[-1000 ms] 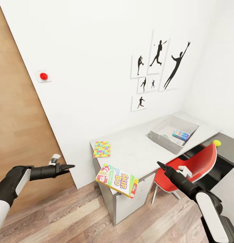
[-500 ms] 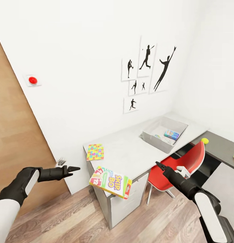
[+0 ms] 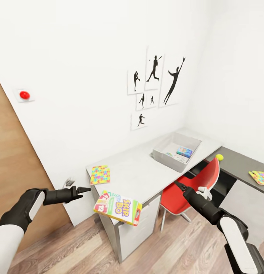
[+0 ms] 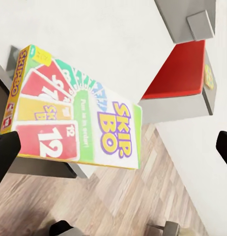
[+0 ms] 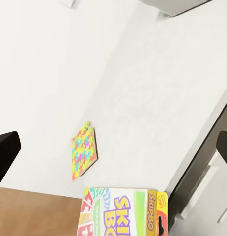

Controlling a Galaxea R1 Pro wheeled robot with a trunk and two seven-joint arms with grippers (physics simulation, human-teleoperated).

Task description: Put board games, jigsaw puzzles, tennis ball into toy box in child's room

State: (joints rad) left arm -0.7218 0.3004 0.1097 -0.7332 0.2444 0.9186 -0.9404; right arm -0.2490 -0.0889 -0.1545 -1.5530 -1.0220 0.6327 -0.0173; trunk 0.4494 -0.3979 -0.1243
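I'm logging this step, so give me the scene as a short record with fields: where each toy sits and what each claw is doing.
Skip-Bo box: on table corner, overhanging the edge
Puzzle: flat on table, near the wall
Second puzzle: on dark side unit
Ball: on side unit, behind red chair
Toy box: on table's far end, a game box inside
Left claw: empty, beside table
Right claw: empty, by chair

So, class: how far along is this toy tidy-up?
Done: a blue game box lies in the toy box. In hand: nothing; left end effector and right end effector are open. Left: Skip-Bo box, jigsaw puzzle, second jigsaw puzzle, tennis ball.
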